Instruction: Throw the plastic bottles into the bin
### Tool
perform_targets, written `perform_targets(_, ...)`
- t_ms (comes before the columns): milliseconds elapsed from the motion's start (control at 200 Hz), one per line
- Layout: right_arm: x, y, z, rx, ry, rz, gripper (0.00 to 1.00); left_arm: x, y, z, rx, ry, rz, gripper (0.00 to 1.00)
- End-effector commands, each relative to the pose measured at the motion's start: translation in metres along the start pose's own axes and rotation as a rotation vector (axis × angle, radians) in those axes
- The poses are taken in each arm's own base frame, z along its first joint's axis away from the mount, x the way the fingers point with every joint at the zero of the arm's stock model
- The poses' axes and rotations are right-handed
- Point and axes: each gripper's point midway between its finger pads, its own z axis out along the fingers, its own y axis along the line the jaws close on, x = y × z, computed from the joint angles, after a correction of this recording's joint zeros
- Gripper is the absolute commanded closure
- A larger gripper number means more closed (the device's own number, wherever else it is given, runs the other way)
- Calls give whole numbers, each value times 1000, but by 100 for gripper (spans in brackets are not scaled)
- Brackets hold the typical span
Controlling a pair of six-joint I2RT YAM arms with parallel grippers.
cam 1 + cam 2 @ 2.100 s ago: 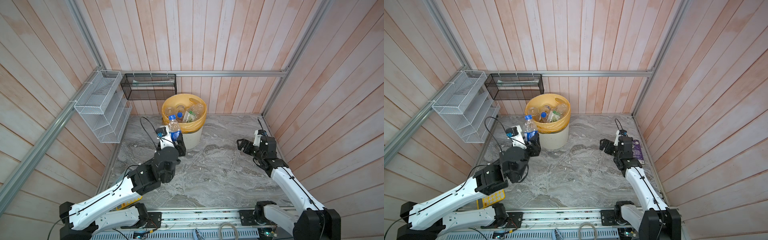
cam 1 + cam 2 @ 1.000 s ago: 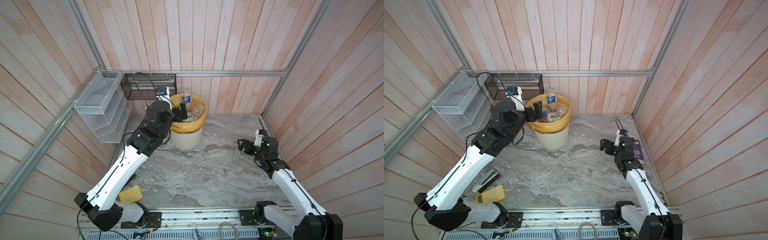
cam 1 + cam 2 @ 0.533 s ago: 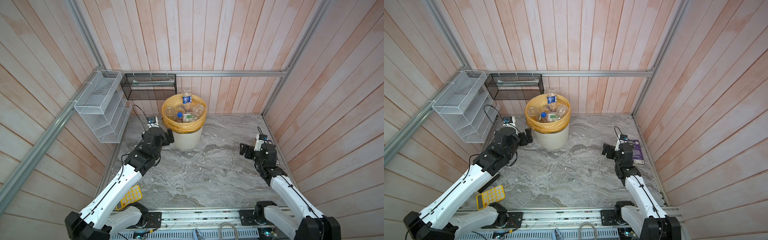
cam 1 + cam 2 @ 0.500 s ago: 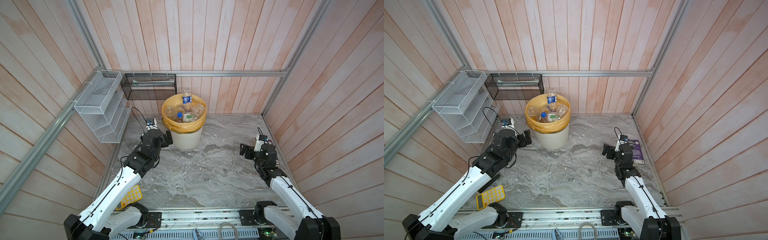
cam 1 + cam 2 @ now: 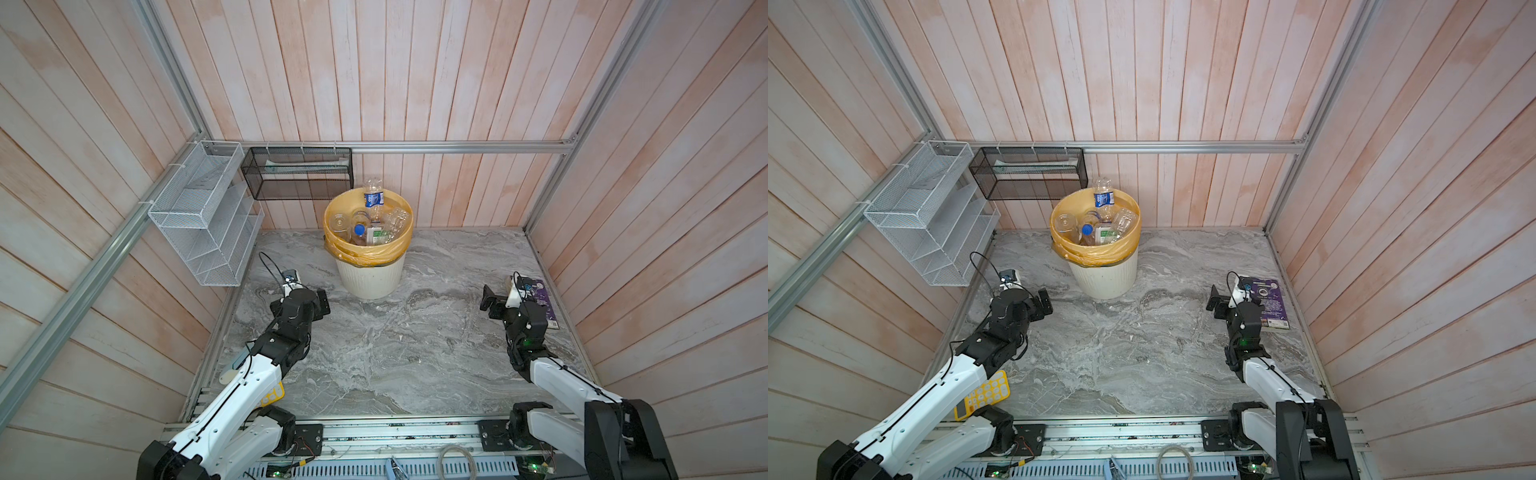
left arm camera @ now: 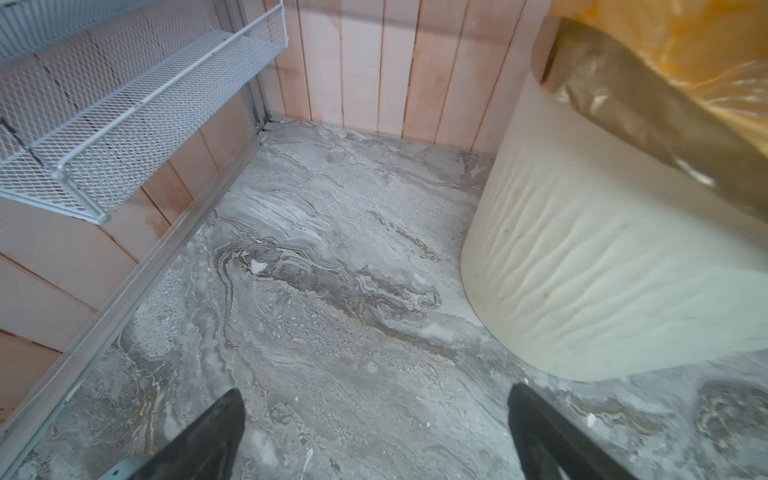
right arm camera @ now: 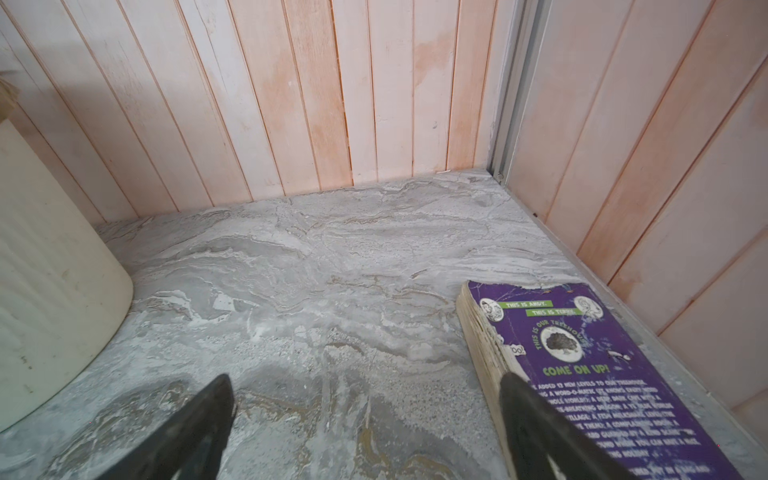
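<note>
The bin (image 5: 370, 276) (image 5: 1105, 279), cream and ribbed with a yellow-orange bag, stands at the back of the marble floor. Several plastic bottles lie inside it. A clear bottle with a blue label (image 5: 373, 198) (image 5: 1104, 198) sticks up at the bin's far rim. My left gripper (image 5: 321, 304) (image 5: 1042, 306) is low over the floor, left of the bin and apart from it. It is open and empty (image 6: 374, 415), with the bin's wall (image 6: 602, 257) close by. My right gripper (image 5: 490, 302) (image 5: 1217, 303) hovers near the right wall, open and empty (image 7: 365, 411).
A purple book (image 5: 544, 305) (image 7: 582, 374) lies on the floor beside the right gripper. A yellow calculator (image 5: 984, 395) lies under the left arm. A white wire rack (image 5: 208, 224) and a black mesh basket (image 5: 297, 178) hang on the walls behind the left arm.
The left arm lifted a blue-labelled bottle to the bin, let it go there, and drew back down to the floor left of the bin. The right arm shifted only slightly.
</note>
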Motion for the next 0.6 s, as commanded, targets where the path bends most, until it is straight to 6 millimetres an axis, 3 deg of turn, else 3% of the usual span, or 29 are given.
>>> perform_targets(0, -21, -11, -5, 58, -140, -57, 0, -6, 14, 7, -60, -77, 6, 0)
perform_targets(215, -9, -16, 3, 84, -154, -60, 0, 12, 39, 21, -123, -161, 33, 0)
perform_targets(435, 21, -9, 23, 45, -102, -84, 1, 23, 50, 35, -99, -245, 15, 0)
perform_targets(595, 23, -6, 28, 17, -80, -82, 0, 29, 56, 44, -74, -299, 8, 0)
